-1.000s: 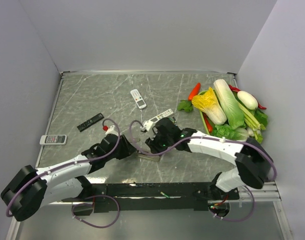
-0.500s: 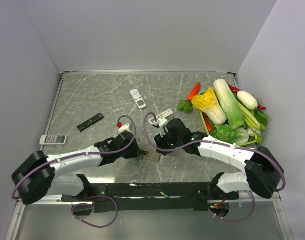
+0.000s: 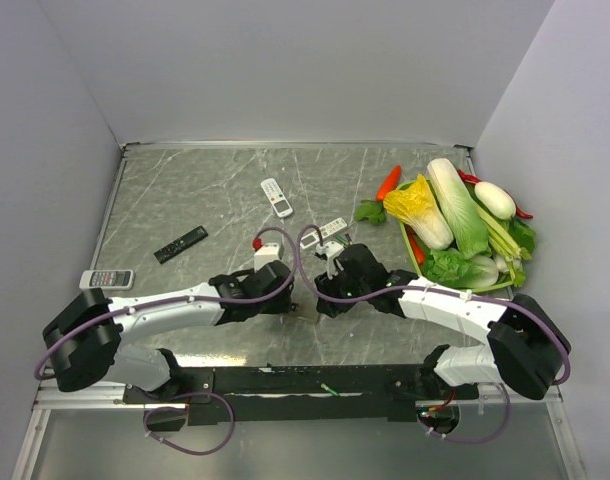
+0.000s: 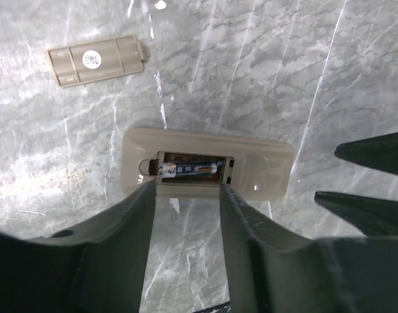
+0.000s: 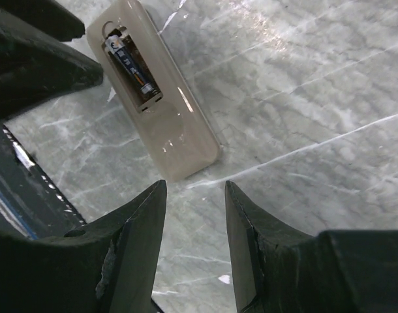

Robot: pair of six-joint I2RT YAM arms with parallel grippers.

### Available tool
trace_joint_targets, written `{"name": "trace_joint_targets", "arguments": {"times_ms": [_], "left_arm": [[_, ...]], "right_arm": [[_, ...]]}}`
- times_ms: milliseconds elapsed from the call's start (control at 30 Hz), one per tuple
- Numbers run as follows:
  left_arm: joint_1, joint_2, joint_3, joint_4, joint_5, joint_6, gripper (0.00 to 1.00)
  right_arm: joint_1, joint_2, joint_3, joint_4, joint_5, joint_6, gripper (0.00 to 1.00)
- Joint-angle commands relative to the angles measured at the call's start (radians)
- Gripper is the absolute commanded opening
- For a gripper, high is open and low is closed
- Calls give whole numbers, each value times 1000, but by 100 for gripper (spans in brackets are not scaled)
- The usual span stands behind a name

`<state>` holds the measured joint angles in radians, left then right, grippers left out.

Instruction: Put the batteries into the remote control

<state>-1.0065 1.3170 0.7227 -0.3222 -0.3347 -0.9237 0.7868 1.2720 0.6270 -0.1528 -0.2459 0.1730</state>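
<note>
The remote control [image 4: 264,171] lies back up on the marble table, its grey-beige bay uncovered. One dark battery [image 4: 189,170] lies along the bay. My left gripper [image 4: 187,184] is open, its tips at the bay's near edge, with nothing between the fingers. In the right wrist view the remote control [image 5: 179,140] and the battery [image 5: 130,68] sit ahead of my right gripper [image 5: 194,184]. It is open and empty, just short of the remote's end. From above, the left gripper [image 3: 288,298] and right gripper [image 3: 323,300] meet over the remote and hide most of it.
The beige battery cover [image 4: 94,60] lies loose beyond the remote. Other remotes lie on the table: a small white one [image 3: 276,197], a black one [image 3: 180,244], a grey one [image 3: 106,279] and a slim white one [image 3: 325,232]. A vegetable tray [image 3: 410,250] is at the right.
My left arm has stretched to the right, bringing its gripper up to the remote. My right gripper has shifted slightly right and back, and stays beside the remote.
</note>
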Motion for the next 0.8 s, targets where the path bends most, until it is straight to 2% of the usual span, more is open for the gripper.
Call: {"name": "trace_joint_targets", "arguments": {"times_ms": [0,67,233,467,767], "left_arm": [[-46,59,104,-100,-99,69,51],[-60,102,133,-129,-131,82,54],[-89,171,196,-216,-171,79,52],[-93,197,202,-221,-171,95,48],[-96,241,222,-204,-165,125,47]], "right_arm": [[-9,-36,-18,41,-29,69,49],[-14,-34,-29,48,-32,89,49],[-20,-33,-44,71,-47,125,49],[-31,-13,-61,88,-64,149,49],[-40,27,-64,127,-110,171,49]]}}
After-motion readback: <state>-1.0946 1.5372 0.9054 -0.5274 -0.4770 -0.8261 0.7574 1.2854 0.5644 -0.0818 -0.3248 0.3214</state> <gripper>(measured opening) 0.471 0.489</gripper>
